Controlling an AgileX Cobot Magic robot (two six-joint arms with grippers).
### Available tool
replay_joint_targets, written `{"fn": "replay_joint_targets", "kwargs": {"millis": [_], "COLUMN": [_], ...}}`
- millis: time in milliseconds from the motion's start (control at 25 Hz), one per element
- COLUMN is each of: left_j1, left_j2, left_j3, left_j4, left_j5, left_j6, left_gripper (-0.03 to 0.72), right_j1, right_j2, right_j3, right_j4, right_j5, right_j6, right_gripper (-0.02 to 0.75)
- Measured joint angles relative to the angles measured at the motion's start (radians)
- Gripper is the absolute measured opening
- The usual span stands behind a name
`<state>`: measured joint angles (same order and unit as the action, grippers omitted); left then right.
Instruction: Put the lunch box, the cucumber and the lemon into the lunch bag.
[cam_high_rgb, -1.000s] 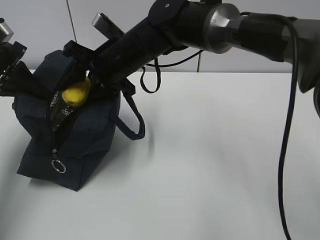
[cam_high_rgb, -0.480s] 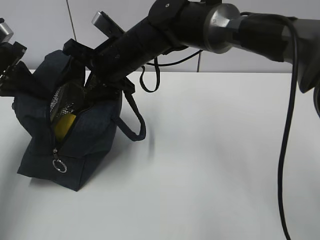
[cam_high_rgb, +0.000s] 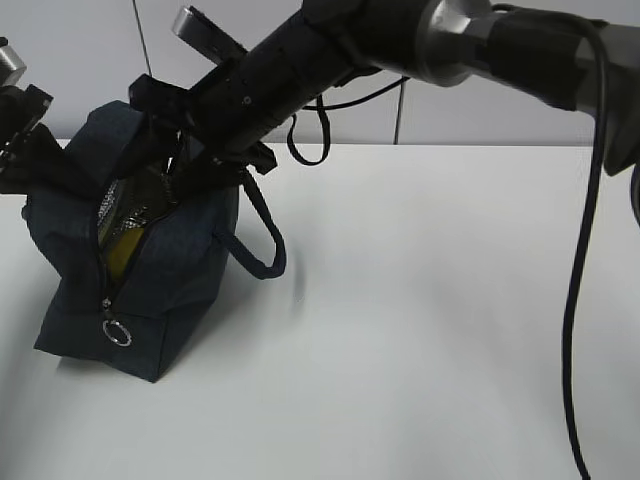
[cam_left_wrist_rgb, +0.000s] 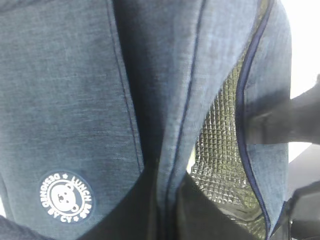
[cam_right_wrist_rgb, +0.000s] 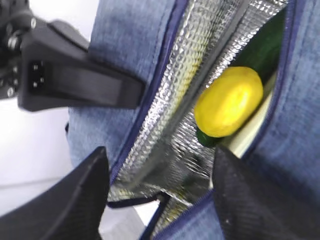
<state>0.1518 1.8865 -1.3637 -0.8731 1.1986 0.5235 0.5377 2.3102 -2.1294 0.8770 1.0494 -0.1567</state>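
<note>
Lemon (cam_right_wrist_rgb: 228, 102) dropped into lunch bag (cam_high_rgb: 180, 260) on cucumber (cam_right_wrist_rgb: 260, 50); right hand (cam_right_wrist_rgb: 157, 192) wide, empty; left hand clamped; logo (cam_left_wrist_rgb: 65, 197) includes "LUNCH".

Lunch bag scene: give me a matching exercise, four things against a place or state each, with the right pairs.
Things:
1. lemon
2. cucumber
3. lunch bag
4. right gripper

Places or states:
A. unzipped, silver lining showing
B. fingers apart above the bag's mouth, holding nothing
C. yellow, lying inside the bag on something dark green
D. dark green, inside the bag, partly under the yellow fruit

Pairs: 1-C, 2-D, 3-A, 4-B
</note>
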Motion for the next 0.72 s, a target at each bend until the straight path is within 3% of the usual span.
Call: {"fn": "replay_joint_targets", "kwargs": {"millis": [400, 720], "left_j1": [0.000, 0.000], "left_j2": [0.000, 0.000], "left_j3": [0.000, 0.000], "left_j4": [0.001, 0.002], "left_j5": [0.000, 0.000], "left_j6": [0.000, 0.000], "left_gripper": [-0.010, -0.010], "right_j1": [-0.001, -0.003], "right_j2": [-0.095, -0.090], "right_j3": [-0.057, -0.057], "right_j4": [-0.430, -0.491], "right_j5": [0.154, 0.154], "right_j6": [0.282, 0.345], "right_gripper": [0.463, 0.462]}}
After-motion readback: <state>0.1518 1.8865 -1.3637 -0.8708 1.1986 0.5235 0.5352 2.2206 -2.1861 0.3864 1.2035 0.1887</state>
